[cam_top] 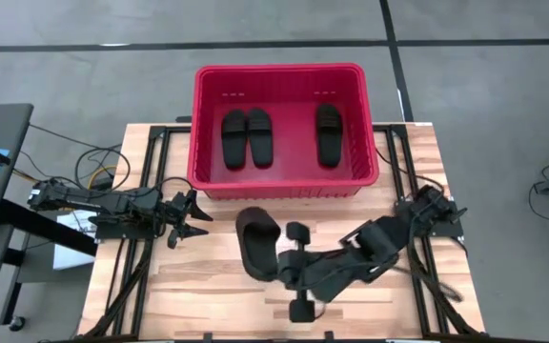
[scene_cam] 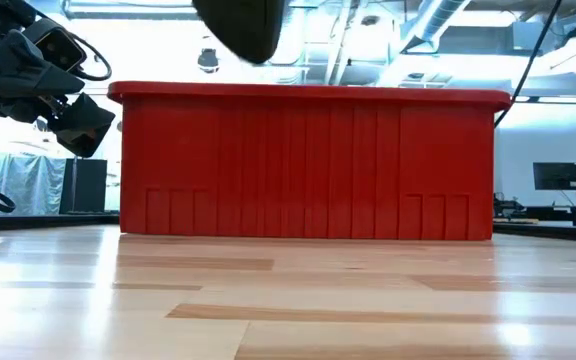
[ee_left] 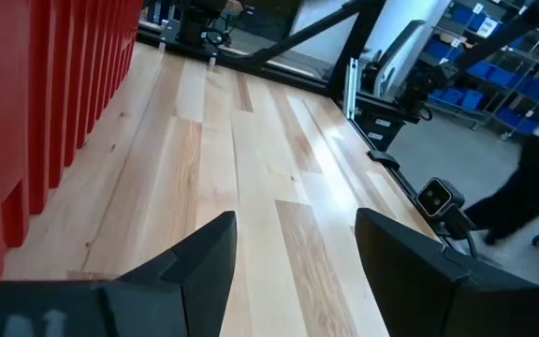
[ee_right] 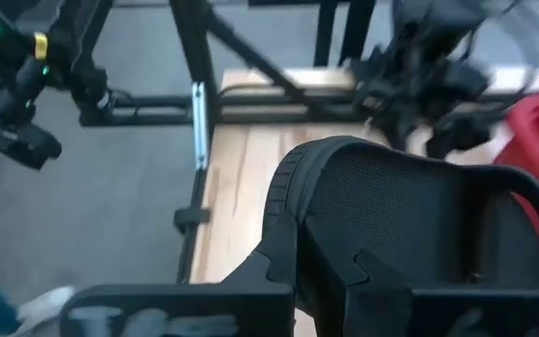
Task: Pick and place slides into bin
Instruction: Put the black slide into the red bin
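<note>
Slide (cam_top: 257,244) gripped by right fingers (cam_top: 276,259); left fingers (ee_left: 215,251) open; low view seemingly shows sole.

No text, label, brand, number or sign can be read anywhere, neither on the large red slotted plastic bin (cam_top: 279,76) nor on the matte black rubbery slide sandals (cam_top: 247,135) lying inside it.

Probably a warehouse-like robotics lab: shelving with blue bins (ee_left: 522,56), exposed ceiling ducts (scene_cam: 448,25), concrete floor (cam_top: 84,67).
</note>
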{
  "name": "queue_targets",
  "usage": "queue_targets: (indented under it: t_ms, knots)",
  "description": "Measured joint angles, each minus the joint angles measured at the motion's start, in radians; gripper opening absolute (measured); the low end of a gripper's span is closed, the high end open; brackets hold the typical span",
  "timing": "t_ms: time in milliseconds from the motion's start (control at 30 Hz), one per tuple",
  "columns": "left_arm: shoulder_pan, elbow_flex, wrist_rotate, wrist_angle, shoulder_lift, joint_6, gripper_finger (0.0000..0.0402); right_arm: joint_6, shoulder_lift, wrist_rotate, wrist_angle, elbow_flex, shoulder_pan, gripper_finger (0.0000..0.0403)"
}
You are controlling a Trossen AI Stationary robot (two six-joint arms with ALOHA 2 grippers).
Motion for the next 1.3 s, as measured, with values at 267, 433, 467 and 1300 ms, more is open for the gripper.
queue_targets:
  t_ms: [267,433,467,1300]
  knots:
    - [0.000,0.000,0.000,0.000,0.000,0.000,0.0210,-0.102,-0.107,0.127,-0.017,0.001,-0.009,0.0000]
    - [0.000,0.000,0.000,0.000,0.000,0.000,0.0210,-0.146,-0.168,0.170,-0.104,0.001,-0.058,0.0000]
    - [0.000,0.000,0.000,0.000,0.000,0.000,0.0210,-0.154,-0.179,0.169,-0.126,0.001,-0.074,0.0000]
    - [0.000,0.000,0.000,0.000,0.000,0.000,0.0210,-0.772,-0.249,-0.152,-0.413,-0.005,-0.682,0.0000]
